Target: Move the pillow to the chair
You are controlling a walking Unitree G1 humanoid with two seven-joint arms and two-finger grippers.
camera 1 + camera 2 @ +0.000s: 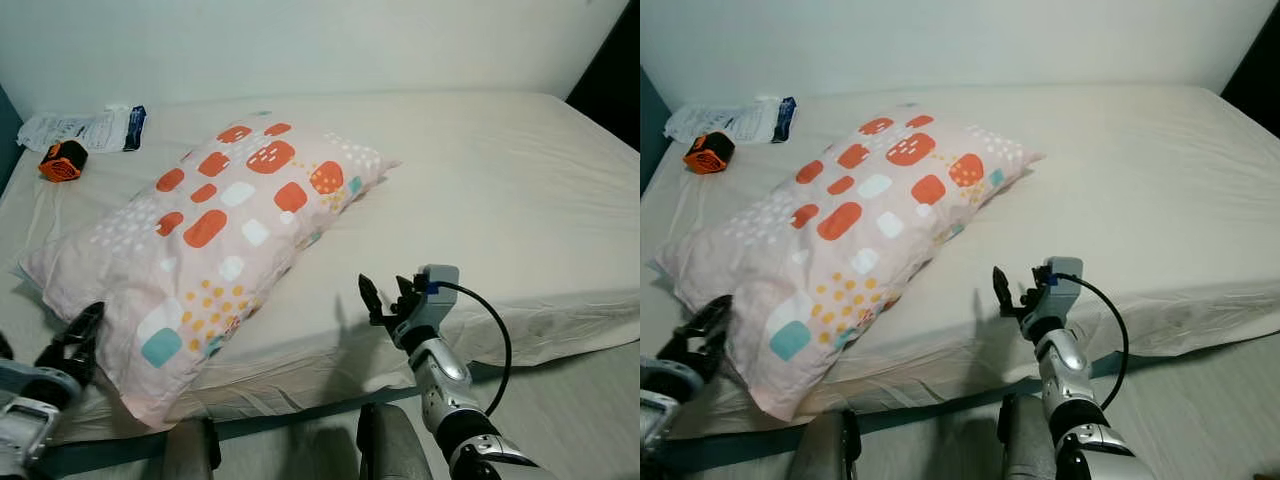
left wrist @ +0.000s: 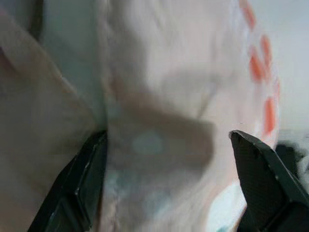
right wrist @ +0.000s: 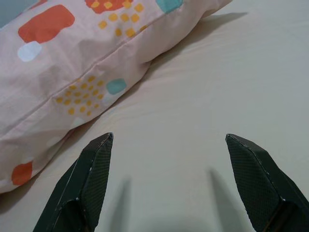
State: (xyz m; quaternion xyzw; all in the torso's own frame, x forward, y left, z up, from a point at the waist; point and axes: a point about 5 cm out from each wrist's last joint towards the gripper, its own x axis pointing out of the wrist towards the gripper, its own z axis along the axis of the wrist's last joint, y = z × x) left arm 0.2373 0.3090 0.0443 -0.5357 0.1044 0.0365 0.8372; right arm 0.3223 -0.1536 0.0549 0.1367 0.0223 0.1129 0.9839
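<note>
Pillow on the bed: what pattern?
Pale pink pillow with orange, white and teal blocks and yellow dots; clearest in the left eye view.

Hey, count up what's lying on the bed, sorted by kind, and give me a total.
Pillow: 1
Orange and black gadget: 1
White printed packet: 1
Total: 3

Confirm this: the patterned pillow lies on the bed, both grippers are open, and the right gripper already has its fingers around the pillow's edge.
One thing is wrong. The right gripper is open over bare sheet beside the pillow, not around its edge, as the right wrist view shows. The pillow does lie on the bed, and the left gripper is open too, up against the pillow.
</note>
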